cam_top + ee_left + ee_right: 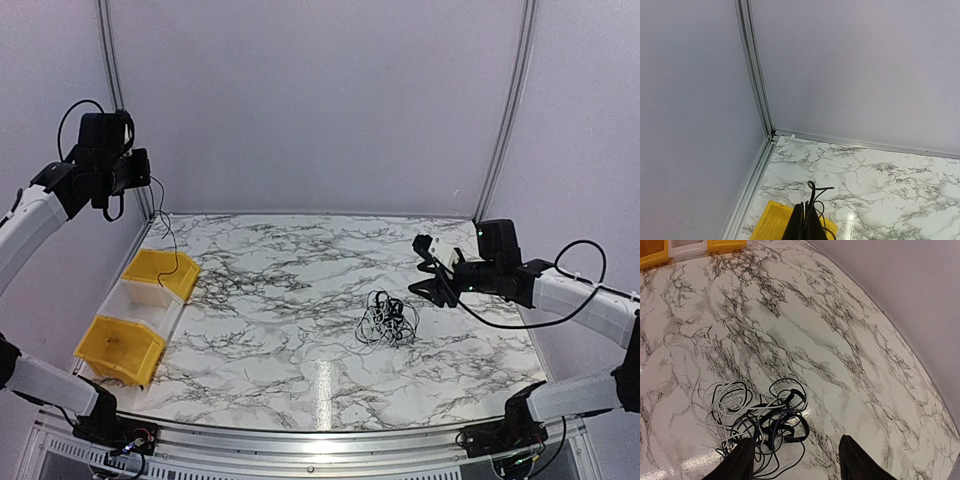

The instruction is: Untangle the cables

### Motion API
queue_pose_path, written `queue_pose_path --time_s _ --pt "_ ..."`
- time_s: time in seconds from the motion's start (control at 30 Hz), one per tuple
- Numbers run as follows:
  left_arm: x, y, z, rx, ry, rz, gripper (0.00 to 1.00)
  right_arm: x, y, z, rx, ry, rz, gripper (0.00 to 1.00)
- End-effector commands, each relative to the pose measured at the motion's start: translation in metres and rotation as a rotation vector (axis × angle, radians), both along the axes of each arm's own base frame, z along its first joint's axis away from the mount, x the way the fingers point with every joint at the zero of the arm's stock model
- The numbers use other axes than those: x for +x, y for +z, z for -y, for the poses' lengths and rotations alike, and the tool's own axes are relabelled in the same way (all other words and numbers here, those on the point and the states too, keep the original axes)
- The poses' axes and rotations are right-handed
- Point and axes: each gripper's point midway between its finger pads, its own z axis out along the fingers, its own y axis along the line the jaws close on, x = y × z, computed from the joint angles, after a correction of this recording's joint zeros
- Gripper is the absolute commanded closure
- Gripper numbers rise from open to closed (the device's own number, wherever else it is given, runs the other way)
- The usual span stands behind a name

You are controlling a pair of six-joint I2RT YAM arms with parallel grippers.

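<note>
Clamped tight high at far left, my left pincer [806, 212] holds one black strand [166, 228] dangling over the yellow bin [150, 268]. The cable clump [388, 318] lies right of centre, just left of my right pincer [428, 290], which gapes wide, empty, and is the nearer one.

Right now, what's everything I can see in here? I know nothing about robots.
table: one, white marble with grey veins
yellow bins: two, yellow, table's left edge
white bin: one, white, between the yellow bins
cable clump: one, black with pale strands, on table right of centre
single cable: one, black, hanging from left gripper above far yellow bin
left gripper: one, black, raised high, shut on single cable
right gripper: one, black, open, beside the clump
</note>
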Motion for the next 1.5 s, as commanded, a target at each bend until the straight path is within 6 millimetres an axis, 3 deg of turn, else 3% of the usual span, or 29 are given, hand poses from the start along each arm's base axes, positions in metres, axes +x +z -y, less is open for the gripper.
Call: queue_pose_path --time_s 0.0,0.3,0.53,0.7,0.93,1.0,1.1,1.27,1.37,1.47 --pt "0.008 -0.013 -0.005 0.001 0.004 -0.005 1.0 0.005 0.001 0.002 -0.018 -0.005 0.002 0.42" --pt "0.006 -0.046 -0.019 -0.001 0.039 -0.056 1.0 0.005 -0.006 0.003 -0.037 -0.001 -0.014 0.42" --pt "-0.004 -0.091 -0.026 0.009 0.07 -0.103 1.0 0.006 -0.017 0.002 -0.046 0.006 -0.046 0.42" --pt "-0.014 -0.123 -0.049 0.084 0.18 -0.172 1.0 0.008 -0.025 0.002 -0.062 0.006 -0.066 0.43" --pt "-0.001 -0.165 -0.054 0.065 0.183 -0.289 1.0 0.01 -0.031 0.003 -0.076 0.0 -0.08 0.43" --pt "0.002 -0.159 -0.055 0.035 0.18 -0.275 1.0 0.01 -0.033 0.003 -0.08 0.001 -0.084 0.43" --pt "0.007 -0.132 -0.038 -0.053 0.086 -0.177 1.0 0.01 -0.033 0.004 -0.082 0.0 -0.082 0.43" --pt "0.009 -0.05 0.005 -0.214 -0.148 0.004 1.0 0.011 -0.033 0.004 -0.084 -0.002 -0.083 0.43" --pt "-0.002 0.003 0.001 -0.248 -0.148 0.154 1.0 0.011 -0.034 0.004 -0.087 -0.005 -0.085 0.43" --pt "-0.012 0.04 0.001 -0.228 -0.179 0.251 1.0 0.011 -0.035 0.005 -0.089 -0.009 -0.085 0.43"
